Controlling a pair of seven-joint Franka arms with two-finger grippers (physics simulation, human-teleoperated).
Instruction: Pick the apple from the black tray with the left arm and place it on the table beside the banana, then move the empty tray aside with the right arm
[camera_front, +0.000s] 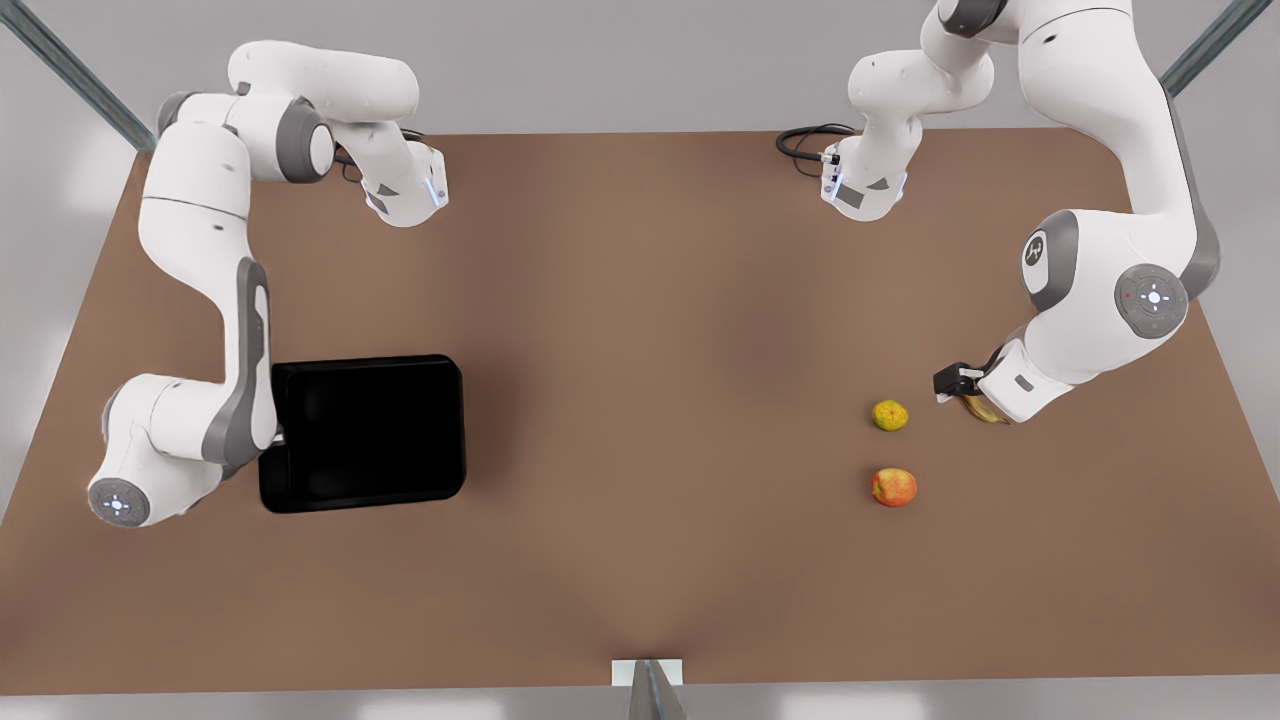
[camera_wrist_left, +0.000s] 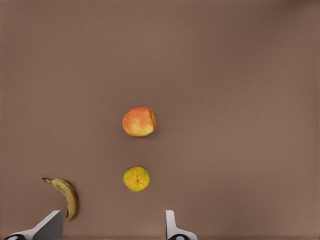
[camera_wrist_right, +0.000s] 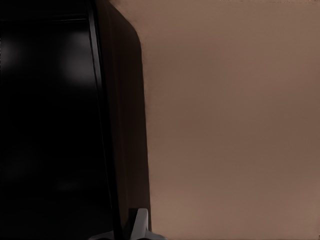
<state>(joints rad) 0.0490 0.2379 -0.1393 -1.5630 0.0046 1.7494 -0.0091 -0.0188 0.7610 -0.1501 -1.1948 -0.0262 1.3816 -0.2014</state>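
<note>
A: How does the apple (camera_front: 893, 487) look, and where is it?

B: Small and round, red-orange with yellow patches. It lies on the bare brown desk (camera_front: 650, 350) in the lower right of the front view, well apart from the black tray (camera_front: 365, 430).

A: What is around it?

B: A yellow-green lumpy fruit (camera_front: 889, 415) sits just above it in the front view, close but not touching. The banana (camera_front: 985, 410) lies to the right of that fruit. It is thin and curved, dull yellow with brown marks, and partly under the left arm's wrist.

A: And the tray?

B: Glossy black, rectangular with rounded corners and a low rim. It has nothing in it and sits at the left of the front view, below the middle.

A: How is the left arm posed?

B: It comes down from the upper right corner of the front view, bends at a big elbow by the right edge, and turns back inward. The left tool (camera_front: 945, 385) hangs above the desk, near the banana's end. In the left wrist view its fingers (camera_wrist_left: 172, 227) are spread wide and hold nothing, with the apple (camera_wrist_left: 139, 121), the lumpy fruit (camera_wrist_left: 136, 178) and the banana (camera_wrist_left: 68, 197) on the desk beyond them.

A: The right arm?

B: It folds down the left side of the front view, forearm upright and wrist at the tray's left edge. The right wrist view puts the right tool (camera_wrist_right: 131, 229) at the tray's (camera_wrist_right: 50, 125) rim. I cannot tell whether it is gripping or apart
</note>
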